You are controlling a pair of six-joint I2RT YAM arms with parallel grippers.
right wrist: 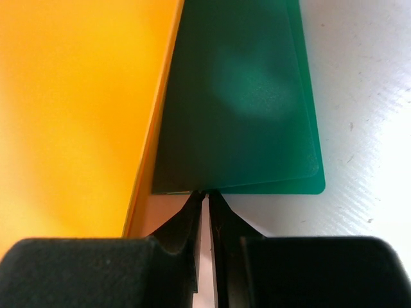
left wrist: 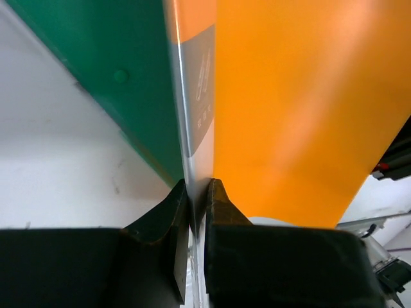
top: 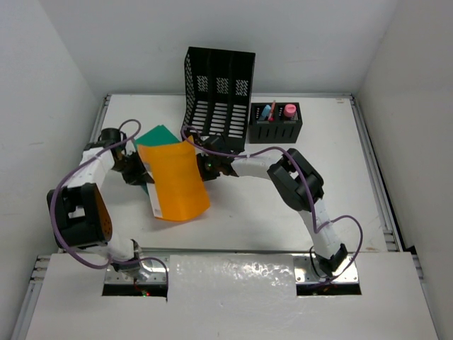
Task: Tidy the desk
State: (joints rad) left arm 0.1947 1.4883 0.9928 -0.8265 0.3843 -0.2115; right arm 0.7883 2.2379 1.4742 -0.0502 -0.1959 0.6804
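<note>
Two-arm hold | left gripper (left wrist: 198, 187) clamps orange folder (left wrist: 289, 115) edge | right gripper (right wrist: 207, 197) narrow opposite, grip unclear | likely steadying for filing

The top view looks down from above and behind the arms onto the whole desk (top: 354, 156). Each wrist view sits just behind its left hand (left wrist: 198, 192) or right hand (right wrist: 206, 196), facing forward at close range. All three share the orange folder (top: 177, 180) and green folder (top: 159, 134).

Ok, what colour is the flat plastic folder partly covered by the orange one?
Green. The flat plastic folder shows best in the right wrist view.
</note>
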